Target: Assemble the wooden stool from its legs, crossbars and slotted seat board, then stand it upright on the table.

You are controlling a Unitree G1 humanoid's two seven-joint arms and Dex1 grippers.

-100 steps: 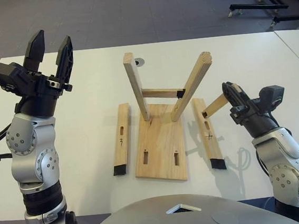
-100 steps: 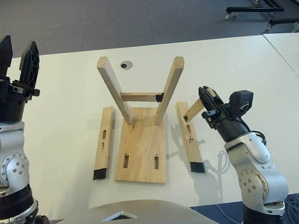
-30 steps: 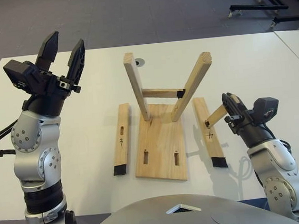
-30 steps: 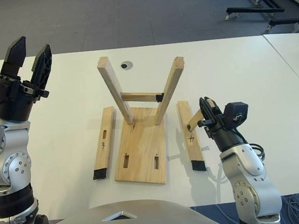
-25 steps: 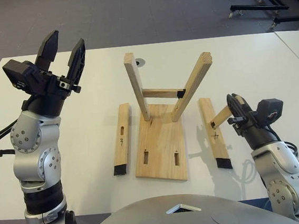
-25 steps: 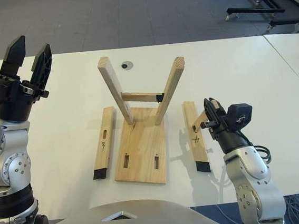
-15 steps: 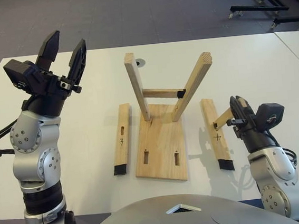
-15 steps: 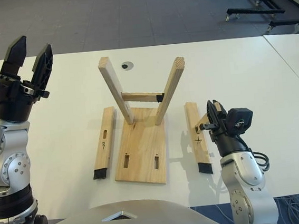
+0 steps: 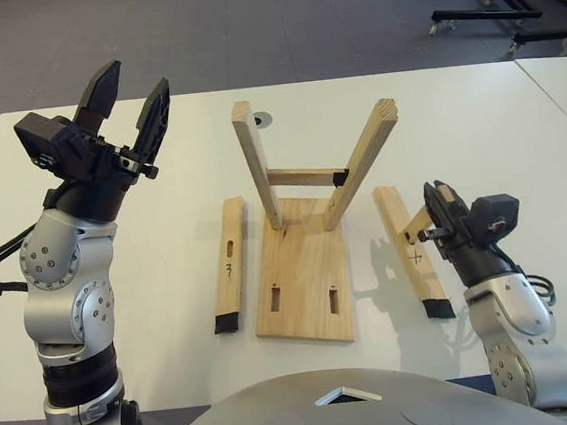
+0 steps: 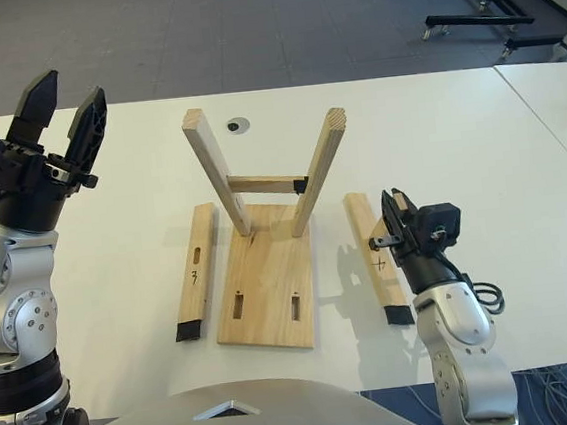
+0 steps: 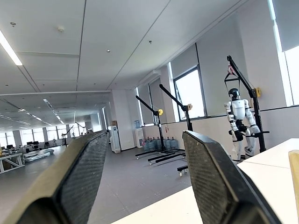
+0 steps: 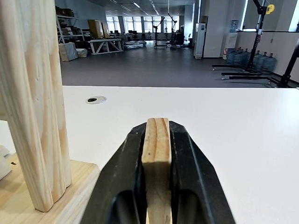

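The slotted seat board (image 9: pixel 301 281) lies flat mid-table. Two legs (image 9: pixel 256 165) (image 9: pixel 362 163) stand tilted on its far end, joined by a crossbar (image 9: pixel 305 177). A loose slotted leg (image 9: pixel 230 265) lies to the left of the board. Another leg (image 9: pixel 412 251) lies to its right, with a short crossbar (image 9: pixel 422 227) sticking up from it. My right gripper (image 9: pixel 434 201) is shut on that crossbar (image 12: pixel 157 154). Far left of the parts, my left gripper (image 9: pixel 128 95) is raised high above the table, open, its fingers (image 11: pixel 86 179) holding nothing.
A small round hole (image 9: pixel 261 118) sits in the white table (image 9: pixel 476 124) behind the standing legs. A second table (image 9: pixel 564 75) adjoins at the right. Black wheeled frames (image 9: pixel 475 8) stand on the floor beyond.
My right gripper has pulled the crossbar and its leg rightwards, away from the seat board, and the leg has turned slightly. My left arm has shifted a little to the right.
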